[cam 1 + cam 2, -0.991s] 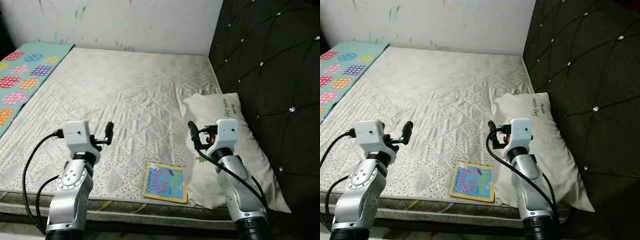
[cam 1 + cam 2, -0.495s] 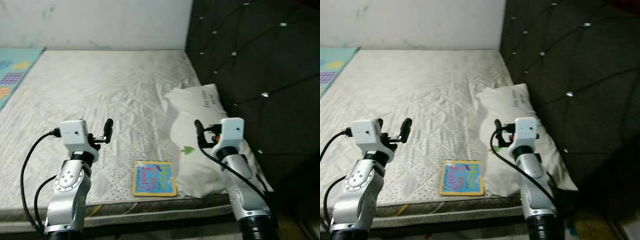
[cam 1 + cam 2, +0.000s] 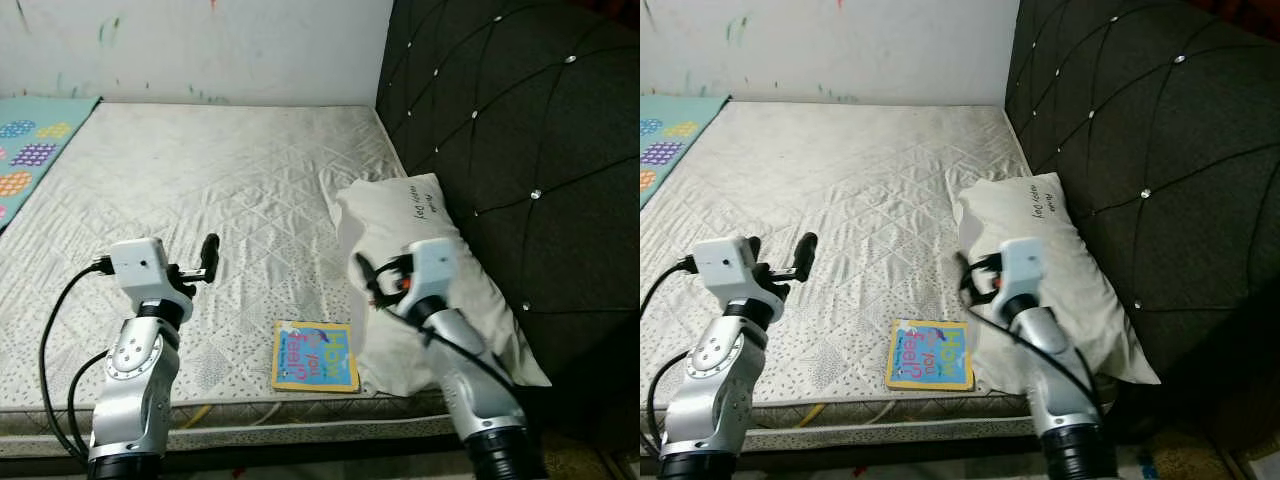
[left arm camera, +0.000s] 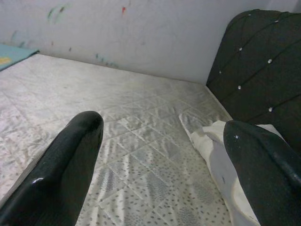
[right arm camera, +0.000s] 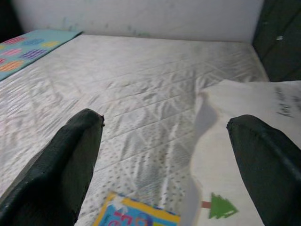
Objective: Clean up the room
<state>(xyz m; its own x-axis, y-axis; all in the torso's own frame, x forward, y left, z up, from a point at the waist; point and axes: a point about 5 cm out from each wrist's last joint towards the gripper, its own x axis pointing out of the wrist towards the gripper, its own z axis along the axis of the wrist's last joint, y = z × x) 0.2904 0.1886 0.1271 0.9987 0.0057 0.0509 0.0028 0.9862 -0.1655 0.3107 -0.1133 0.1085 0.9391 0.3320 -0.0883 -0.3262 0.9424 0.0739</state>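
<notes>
Robot stands at the near edge of the bed (image 3: 200, 180). Book (image 3: 315, 356) lies flat on the mattress near that edge, just left of the pillow (image 3: 440, 270), touching or nearly. Pillow sits against the dark headboard (image 3: 520, 130) on the right. Left gripper (image 4: 160, 155) fingers spread wide, hovering over bare mattress, holding nothing. Right gripper (image 5: 164, 160) also wide, empty, above the book and pillow edge. Patterned mat (image 3: 30, 150) at far left.

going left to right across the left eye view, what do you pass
patterned mat at the far left edge → left gripper → book near the mattress's front edge → right gripper → white pillow → dark tufted headboard
</notes>
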